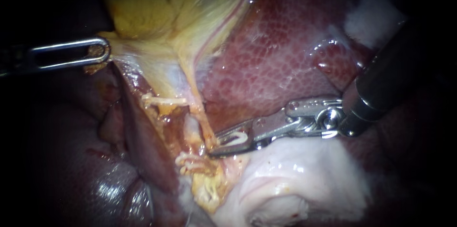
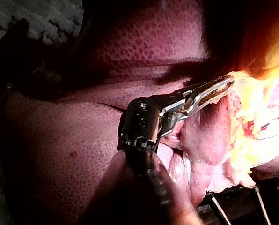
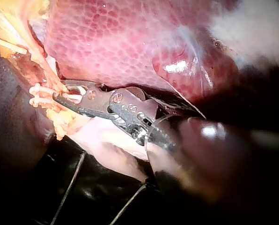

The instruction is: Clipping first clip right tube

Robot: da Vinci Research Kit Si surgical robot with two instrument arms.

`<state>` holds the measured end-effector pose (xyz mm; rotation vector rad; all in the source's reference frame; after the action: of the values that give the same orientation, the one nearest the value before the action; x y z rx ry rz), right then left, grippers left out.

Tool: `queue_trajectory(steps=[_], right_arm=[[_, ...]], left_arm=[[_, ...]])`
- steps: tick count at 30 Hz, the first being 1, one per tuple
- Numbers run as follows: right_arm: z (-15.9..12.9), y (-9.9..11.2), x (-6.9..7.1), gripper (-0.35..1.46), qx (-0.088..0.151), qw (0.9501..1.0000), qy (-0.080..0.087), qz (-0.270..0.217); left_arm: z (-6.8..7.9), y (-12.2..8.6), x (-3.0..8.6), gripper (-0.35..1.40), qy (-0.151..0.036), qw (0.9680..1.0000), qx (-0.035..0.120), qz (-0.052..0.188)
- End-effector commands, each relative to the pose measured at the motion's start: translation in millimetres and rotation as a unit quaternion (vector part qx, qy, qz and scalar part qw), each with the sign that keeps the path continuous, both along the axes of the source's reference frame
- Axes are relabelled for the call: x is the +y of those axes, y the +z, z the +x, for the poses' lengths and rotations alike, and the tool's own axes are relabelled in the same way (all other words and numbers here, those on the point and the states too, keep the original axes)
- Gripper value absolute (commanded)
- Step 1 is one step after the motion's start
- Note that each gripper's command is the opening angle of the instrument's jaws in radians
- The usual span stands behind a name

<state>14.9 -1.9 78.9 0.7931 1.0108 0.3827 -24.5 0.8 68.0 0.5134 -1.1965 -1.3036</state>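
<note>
A pale yellow gallbladder narrows into a thin orange tube that runs down to my right instrument. Its jaws stand apart at the tube's right side and hold a white clip between them, the tips touching the tube. In the right wrist view the same jaws reach the tube's yellow tissue. My left instrument has its slotted jaws shut on the gallbladder's lower left edge and holds it taut; the left wrist view shows those jaws pinching a tissue flap.
Mottled red liver lies behind the tube and dark liver to the left. White clips sit on tissue near the left tube and just below the right jaws. Pale white tissue bulges under the right instrument's shaft.
</note>
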Motion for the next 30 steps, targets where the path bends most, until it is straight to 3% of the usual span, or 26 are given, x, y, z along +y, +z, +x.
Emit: queue_trajectory(steps=[1, 12, 21, 30], right_arm=[[0.0, 0.0, 0.0, -0.04, 0.0, 1.0, 0.0, 0.0], [-0.1, 0.0, 0.0, -0.02, 0.0, 1.0, 0.0, 0.0], [-0.5, -0.1, 0.2, 0.35, 0.0, 1.0, 0.001, -0.001], [-1.4, -0.7, 1.2, 0.46, -0.006, 0.9999, 0.013, -0.004]], left_arm=[[0.0, 0.0, 0.0, -0.35, 0.0, 1.0, 0.0, 0.0], [0.0, 0.0, 0.0, -0.35, 0.0, 1.0, 0.0, 0.0], [0.1, 0.0, 0.0, -0.35, 0.0, 1.0, 0.0, 0.0], [0.1, -0.1, 0.0, -0.35, 0.0, 1.0, 0.0, 0.0]])
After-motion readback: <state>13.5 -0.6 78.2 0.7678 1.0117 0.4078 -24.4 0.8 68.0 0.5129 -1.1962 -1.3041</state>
